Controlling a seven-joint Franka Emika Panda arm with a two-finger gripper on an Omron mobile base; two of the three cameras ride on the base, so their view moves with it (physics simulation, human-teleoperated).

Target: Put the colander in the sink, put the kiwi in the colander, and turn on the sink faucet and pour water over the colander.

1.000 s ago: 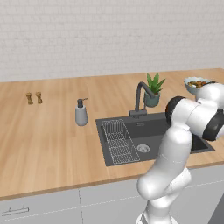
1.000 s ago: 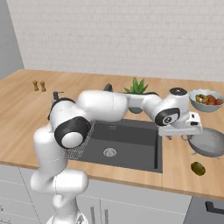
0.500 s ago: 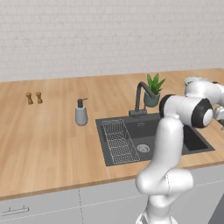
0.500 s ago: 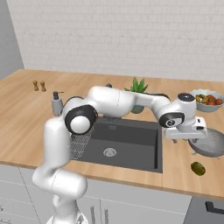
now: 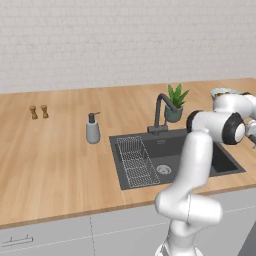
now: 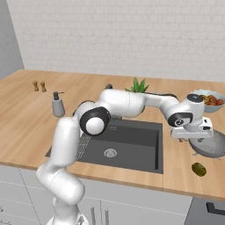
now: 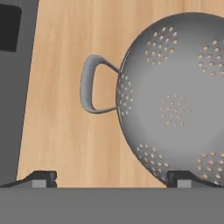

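Hand view: end effector (image 7: pixel 111 177) spread wide over colander (image 7: pixel 175 96); right base view adds kiwi (image 6: pixel 199 168)

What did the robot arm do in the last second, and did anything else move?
The arm swung out to the right, past the sink, carrying its open gripper over the colander on the counter. Nothing was grabbed or let go. The colander, kiwi, fruit bowl, faucet and soap dispenser stayed put.
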